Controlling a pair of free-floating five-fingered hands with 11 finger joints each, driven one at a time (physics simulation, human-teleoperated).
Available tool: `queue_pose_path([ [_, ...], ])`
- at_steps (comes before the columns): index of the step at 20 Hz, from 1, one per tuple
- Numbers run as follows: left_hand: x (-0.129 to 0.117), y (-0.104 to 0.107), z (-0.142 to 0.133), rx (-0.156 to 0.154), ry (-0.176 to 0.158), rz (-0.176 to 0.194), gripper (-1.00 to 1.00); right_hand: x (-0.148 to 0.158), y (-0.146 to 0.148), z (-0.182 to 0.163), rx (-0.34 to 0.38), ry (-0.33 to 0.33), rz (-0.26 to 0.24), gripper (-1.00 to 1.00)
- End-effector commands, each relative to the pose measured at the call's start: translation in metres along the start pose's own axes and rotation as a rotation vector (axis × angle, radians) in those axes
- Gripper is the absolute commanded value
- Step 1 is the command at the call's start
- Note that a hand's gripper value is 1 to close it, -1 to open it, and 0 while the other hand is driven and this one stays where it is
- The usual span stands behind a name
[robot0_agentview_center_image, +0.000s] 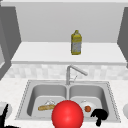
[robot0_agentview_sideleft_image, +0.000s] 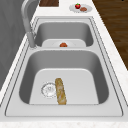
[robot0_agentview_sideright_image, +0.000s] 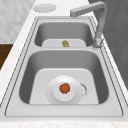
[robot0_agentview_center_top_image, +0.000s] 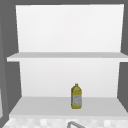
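A big red ball hangs before the sink's front rim, between the two basins. My right hand floats just right of it, over the front edge of the right basin, its fingers curled and holding nothing. My left hand is at the bottom left corner, over the counter, with its fingers straight and pointing up. A baguette lies in the left basin beside the drain. In the right basin a white plate carries a small orange-red fruit.
The faucet rises behind the divider, spout swung right. A yellow bottle stands on the lower shelf above. A plate with a red fruit is on the right counter, near a wooden board. Another plate lies on the left counter.
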Motion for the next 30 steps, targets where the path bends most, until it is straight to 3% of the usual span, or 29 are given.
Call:
queue_pose_path([
  [1, 0.002, -0.001, -0.005, -0.115, -0.032, 0.051, -1.0, 0.0, 0.0, 0.0, 0.0, 0.0, 0.0, 0.0],
  [11, 0.013, 0.001, -0.014, -0.137, -0.035, 0.066, -1.0, 0.0, 0.0, 0.0, 0.0, 0.0, 0.0, 0.0],
  [14, 0.01, 0.004, -0.033, -0.089, -0.036, 0.067, -1.0, 0.0, 0.0, 0.0, 0.0, 0.0, 0.0, 0.0],
  [15, 0.011, 0.003, -0.028, -0.067, -0.027, 0.033, -1.0, 0.0, 0.0, 0.0, 0.0, 0.0, 0.0, 0.0],
  [17, 0.01, 0.002, -0.023, -0.028, -0.003, 0.022, -1.0, 0.0, 0.0, 0.0, 0.0, 0.0, 0.0, 0.0],
  [20, 0.009, 0.004, -0.031, -0.05, -0.005, 0.026, -1.0, 0.0, 0.0, 0.0, 0.0, 0.0, 0.0, 0.0],
  [23, 0.006, 0.004, -0.049, -0.102, 0.03, 0.052, -1.0, 0.0, 0.0, 0.0, 0.0, 0.0, 0.0, 0.0],
  [30, 0.001, 0.005, -0.073, -0.128, 0.039, 0.063, -1.0, 0.0, 0.0, 0.0, 0.0, 0.0, 0.0, 0.0],
])
